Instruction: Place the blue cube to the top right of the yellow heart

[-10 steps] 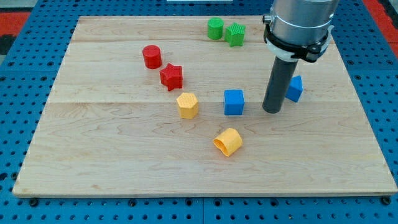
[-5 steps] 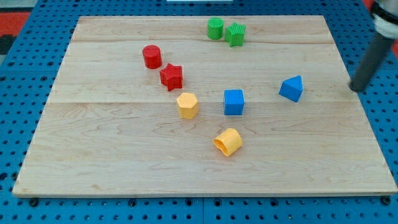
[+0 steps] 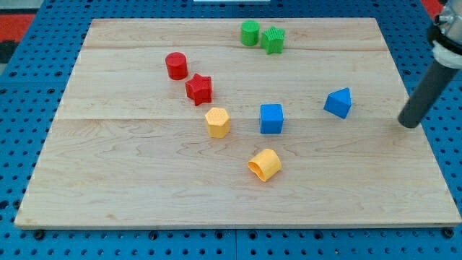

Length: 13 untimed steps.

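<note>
One blue cube (image 3: 271, 118) sits mid-surface (image 3: 130, 180), at about 12 o'clock from the yellow heart (image 3: 265, 165), with bare wood between them, while my tip (image 3: 408, 125) hangs way off near the right edge, no pincer on this rig.

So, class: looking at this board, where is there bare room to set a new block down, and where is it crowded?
Free: the strip along the view's bottom below the yellow heart, and the view's left, beyond the red cylinder. Crowded: the middle, around the red star, yellow hexagon and blue cube. My tip stands at the right edge.
</note>
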{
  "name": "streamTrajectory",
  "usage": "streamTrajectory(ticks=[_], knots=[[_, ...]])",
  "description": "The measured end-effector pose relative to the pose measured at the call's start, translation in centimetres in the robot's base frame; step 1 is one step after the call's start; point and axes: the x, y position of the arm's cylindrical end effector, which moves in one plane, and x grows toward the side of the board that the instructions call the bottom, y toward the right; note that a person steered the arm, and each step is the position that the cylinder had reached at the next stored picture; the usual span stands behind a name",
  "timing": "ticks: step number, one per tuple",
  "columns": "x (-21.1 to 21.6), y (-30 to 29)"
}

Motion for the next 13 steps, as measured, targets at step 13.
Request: streamTrajectory(ticks=[13], knots=[[0.6, -2.8]])
